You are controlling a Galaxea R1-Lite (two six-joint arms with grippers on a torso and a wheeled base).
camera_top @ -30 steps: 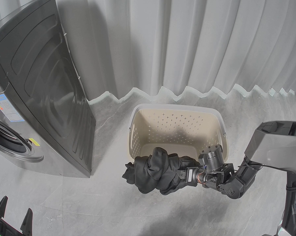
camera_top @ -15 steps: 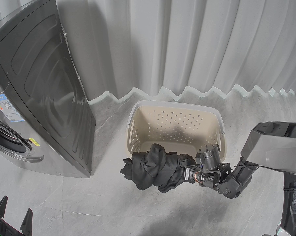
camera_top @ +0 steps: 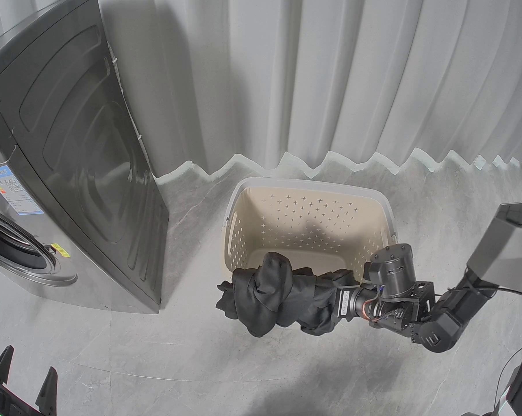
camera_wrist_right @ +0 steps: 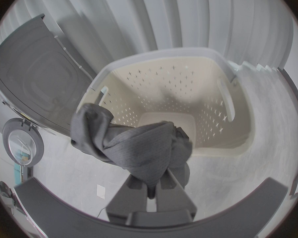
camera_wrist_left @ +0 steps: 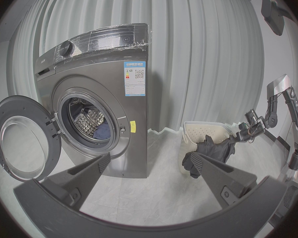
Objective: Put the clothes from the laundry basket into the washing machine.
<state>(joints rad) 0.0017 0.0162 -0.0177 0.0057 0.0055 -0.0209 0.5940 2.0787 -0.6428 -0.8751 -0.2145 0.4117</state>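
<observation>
Rightward shifts the right arm's wrist and elbow over the last second, while its load barely moves. The right gripper [camera_wrist_right: 152, 183] is pinched tight on a bunched dark garment [camera_top: 272, 304], which hangs across the near rim of the laundry basket [camera_top: 307, 186] and partly spills outside it on the washer's side. The left gripper [camera_wrist_left: 149, 157] sits low and well apart, with its fingers spread and nothing between them. Beyond it stands the washing machine [camera_wrist_left: 135, 116] with its round door [camera_wrist_left: 22, 139] swung open, and some blue cloth [camera_wrist_left: 101, 133] lies in the drum. A pale curtain [camera_top: 330, 59] hangs behind.
</observation>
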